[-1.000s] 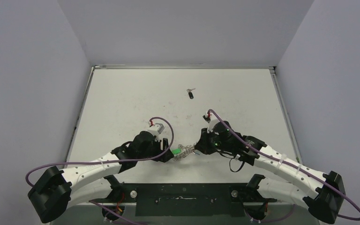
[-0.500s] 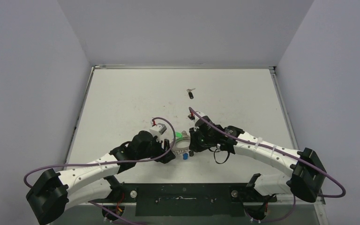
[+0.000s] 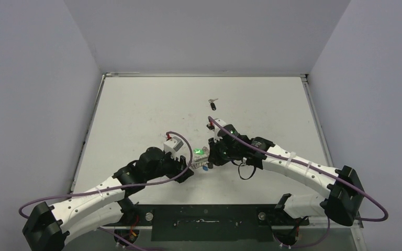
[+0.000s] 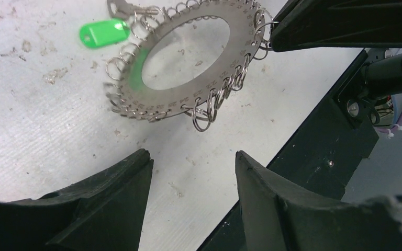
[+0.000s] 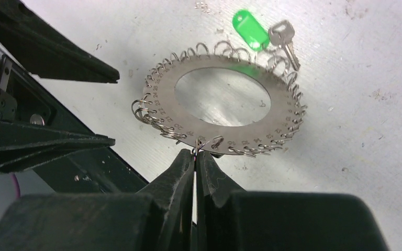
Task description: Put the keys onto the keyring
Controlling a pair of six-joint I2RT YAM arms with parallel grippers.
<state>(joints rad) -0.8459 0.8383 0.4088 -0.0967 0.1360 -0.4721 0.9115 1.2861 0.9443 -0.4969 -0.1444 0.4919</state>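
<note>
One keyring (image 5: 159, 97), rim pinched by the right gripper (image 5: 195, 154); left gripper (image 4: 192, 159) released; one green-tagged key (image 5: 251, 23); scuffed white table (image 5: 371, 130), grey walls (image 3: 204, 31).

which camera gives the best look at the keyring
Right wrist: the whole keyring is in frame, band, loops and hollow centre sharp, the right gripper pinching its near rim. Left wrist shows it close but cut off at the top. Top external shows only a small distant glint.
</note>
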